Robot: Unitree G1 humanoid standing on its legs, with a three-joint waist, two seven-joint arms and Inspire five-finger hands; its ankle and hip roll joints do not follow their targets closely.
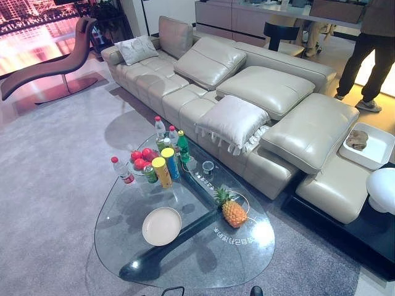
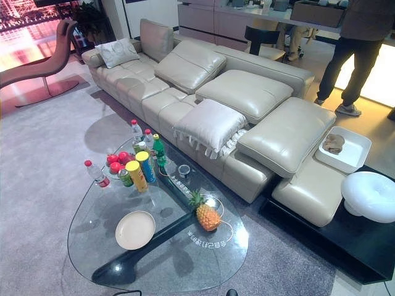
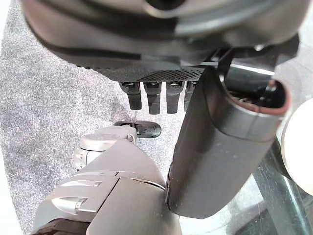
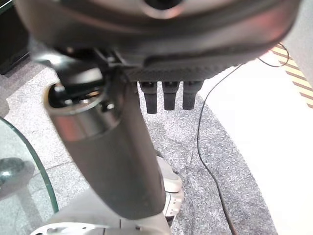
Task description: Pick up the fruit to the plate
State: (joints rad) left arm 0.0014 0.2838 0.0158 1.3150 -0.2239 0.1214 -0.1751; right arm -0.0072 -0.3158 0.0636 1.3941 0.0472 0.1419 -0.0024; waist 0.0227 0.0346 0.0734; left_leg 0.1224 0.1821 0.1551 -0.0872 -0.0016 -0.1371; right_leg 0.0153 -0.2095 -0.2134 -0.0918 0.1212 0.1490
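Glass table (image 1: 123,246), teardrop outline, on grey carpet (image 1: 49,172). Left hand (image 3: 154,95) and right hand (image 4: 166,95) hang low off near edge, fingers straight, holding nothing. Cream plate (image 1: 162,226) near near edge, left of centre. Pineapple (image 1: 232,209) by right edge, lying on its side, leaf crown toward far side; right hand judged nearer. Red apples (image 1: 142,158) at far end among bottles (image 1: 160,129) and cans (image 1: 162,171). Beyond: beige leather sofa (image 1: 247,92), person (image 1: 370,49) standing.

1. Bright, even room light; warm glow spills from the far right behind the sofa (image 1: 247,92).
2. White glare spots on the glass table (image 1: 253,231).
3. Wrist views blur close up.
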